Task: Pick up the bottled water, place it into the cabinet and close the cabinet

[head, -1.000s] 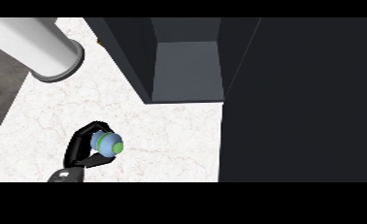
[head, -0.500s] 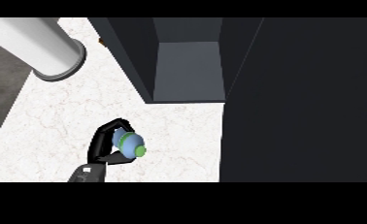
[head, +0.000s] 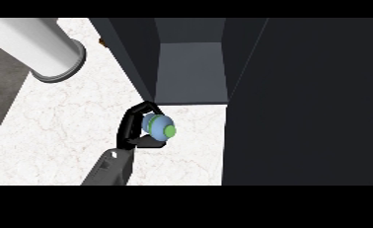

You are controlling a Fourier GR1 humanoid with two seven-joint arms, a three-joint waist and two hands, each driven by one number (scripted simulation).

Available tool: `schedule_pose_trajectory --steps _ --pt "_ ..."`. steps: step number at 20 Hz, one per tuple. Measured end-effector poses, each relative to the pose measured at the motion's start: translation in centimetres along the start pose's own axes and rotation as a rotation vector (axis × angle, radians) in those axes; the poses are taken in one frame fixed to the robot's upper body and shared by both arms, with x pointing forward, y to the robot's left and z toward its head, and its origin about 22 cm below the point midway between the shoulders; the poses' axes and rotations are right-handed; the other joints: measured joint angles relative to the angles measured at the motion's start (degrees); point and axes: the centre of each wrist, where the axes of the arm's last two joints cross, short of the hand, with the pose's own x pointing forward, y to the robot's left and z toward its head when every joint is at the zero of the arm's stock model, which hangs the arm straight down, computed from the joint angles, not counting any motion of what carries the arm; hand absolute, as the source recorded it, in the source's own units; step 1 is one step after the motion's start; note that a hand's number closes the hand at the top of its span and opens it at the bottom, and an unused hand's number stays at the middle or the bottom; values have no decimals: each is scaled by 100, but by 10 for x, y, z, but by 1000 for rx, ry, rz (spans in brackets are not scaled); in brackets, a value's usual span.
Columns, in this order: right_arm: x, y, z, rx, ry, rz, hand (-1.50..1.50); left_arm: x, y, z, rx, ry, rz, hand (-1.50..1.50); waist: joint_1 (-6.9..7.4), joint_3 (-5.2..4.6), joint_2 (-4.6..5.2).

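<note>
Left hand (head: 137,126) curled round bottle (head: 160,126), just in front of open cabinet (head: 191,71), above counter (head: 65,123). Right hand not in view.

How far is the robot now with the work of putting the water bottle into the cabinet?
Done: the left hand is curled round the bottled water. In hand: the bottle is just in front of the open cabinet. Left: setting it inside and closing the cabinet. The right hand is not in view.

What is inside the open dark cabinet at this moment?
The dark cabinet shows only a bare grey floor and walls. The blue bottled water with the green cap is outside, at its opening, held in the black hand. The large dark panel covers the right part.
</note>
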Motion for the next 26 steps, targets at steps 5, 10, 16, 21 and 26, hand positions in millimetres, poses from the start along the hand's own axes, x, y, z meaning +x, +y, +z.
schedule_pose_trajectory --steps 5,10,16,21,26 --pt "0 -3 3 -2 -2 14 -150 27 -35 -31 4 18 -11 150 -43 -3 10" --pt "0 -4 5 -4 -3 18 -150 50 -65 -55 26 42 -14 150 -85 -6 27" --pt "1 -9 9 -8 -17 38 -150 78 -85 -98 75 72 -63 150 -156 -6 47" --pt "3 -11 12 9 -19 39 -150 87 -82 -126 123 114 -51 150 -213 -8 77" --pt "2 -16 15 26 -29 49 -150 92 -79 -146 212 137 -127 150 -250 -5 96"
